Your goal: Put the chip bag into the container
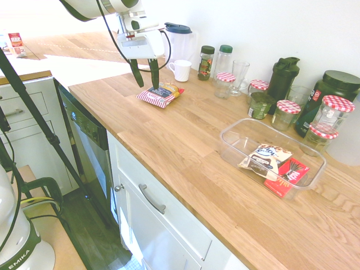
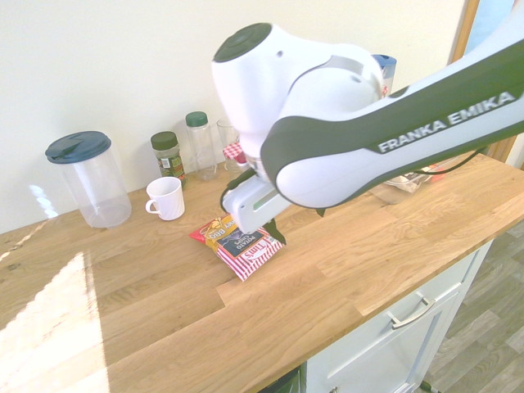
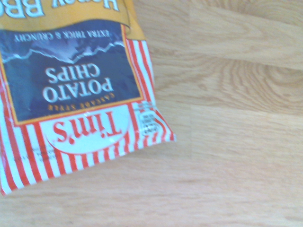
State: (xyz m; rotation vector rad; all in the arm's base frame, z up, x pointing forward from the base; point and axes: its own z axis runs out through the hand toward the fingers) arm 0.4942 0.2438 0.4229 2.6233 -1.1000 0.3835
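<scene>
The chip bag [image 1: 161,94], red-and-white striped with a dark blue panel, lies flat on the wooden counter near a white mug. My gripper [image 1: 147,84] hangs open just above the bag's edge on the side toward the container, and nothing is between its fingers. The second exterior view shows the chip bag [image 2: 239,243] partly under my arm, with one dark finger [image 2: 276,232] over its right edge. In the wrist view the chip bag [image 3: 71,94] fills the upper left, its print upside down. The container [image 1: 241,127], a clear shallow tub, stands far along the counter and holds a white-and-brown snack bag [image 1: 265,157] and a red box [image 1: 287,175].
A white mug [image 1: 181,70] and a clear pitcher [image 1: 180,40] stand just behind the chip bag. Spice jars, a glass, dark bottles and jars with red-checked lids [image 1: 288,112] line the wall behind the container. The counter's front edge [image 1: 135,140] runs close by.
</scene>
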